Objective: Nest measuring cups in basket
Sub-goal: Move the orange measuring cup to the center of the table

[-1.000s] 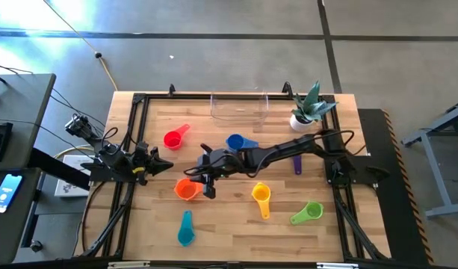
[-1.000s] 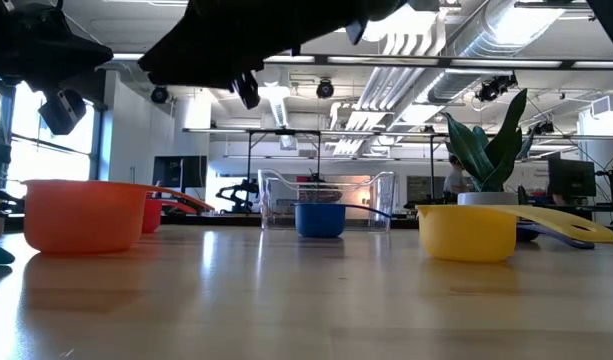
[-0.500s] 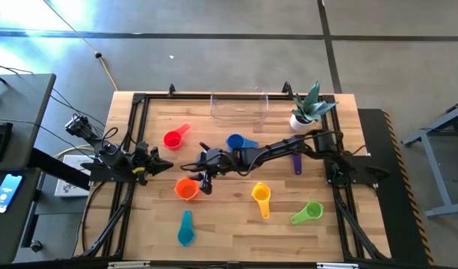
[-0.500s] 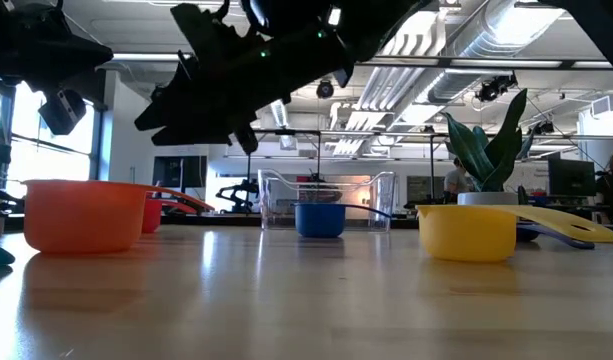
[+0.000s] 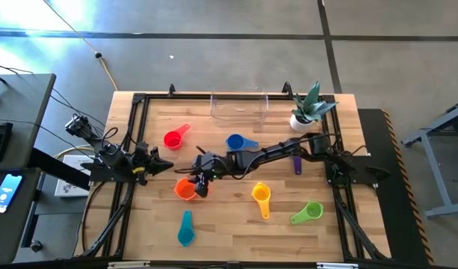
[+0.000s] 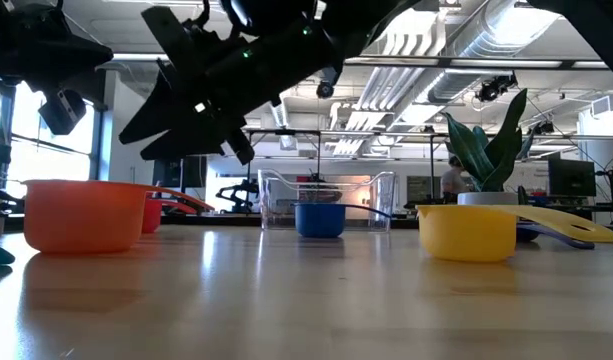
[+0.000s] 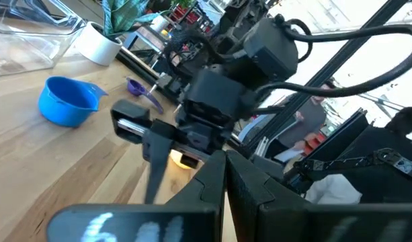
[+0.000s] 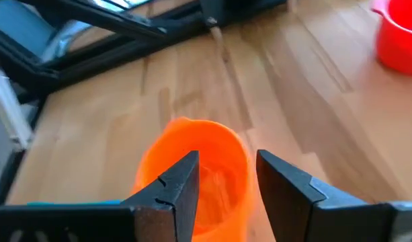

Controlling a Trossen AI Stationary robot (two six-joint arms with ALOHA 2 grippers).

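Surface: light wood-plank table (image 5: 236,224) with a black frame along its edges, on a grey concrete floor. The low view looks across the boards into an open workshop: exposed ducts and ceiling lights, racks, and a person (image 6: 452,178) far back at right of centre.

Basket (image 5: 239,106): clear, at the top centre of the high view against the far edge, its long axis across the frame. A white pot with a plant (image 5: 306,109) stands just to its right.

Cups, high view:
- red cup (image 5: 175,137), upper left, handle pointing up-right.
- blue cup (image 5: 238,142), centre, below the basket, handle pointing right.
- purple cup (image 5: 296,164), right of centre, mostly under the right arm; long axis roughly vertical.
- orange cup (image 5: 186,189), left of centre, bowl open upward; its handle is hidden.
- yellow cup (image 5: 261,197), lower centre, handle pointing down.
- green cup (image 5: 308,212), lower right, handle pointing down-left.
- teal cup (image 5: 185,229), lower left, long axis vertical, bowl at the bottom.

Right gripper (image 8: 226,181): reaches from the right across to the orange cup; fingers spread, one on either side of the rim near the bowl, not closed on it.

Left gripper (image 5: 160,167): at the table's left edge, above the orange cup in the frame; its fingers are closed.
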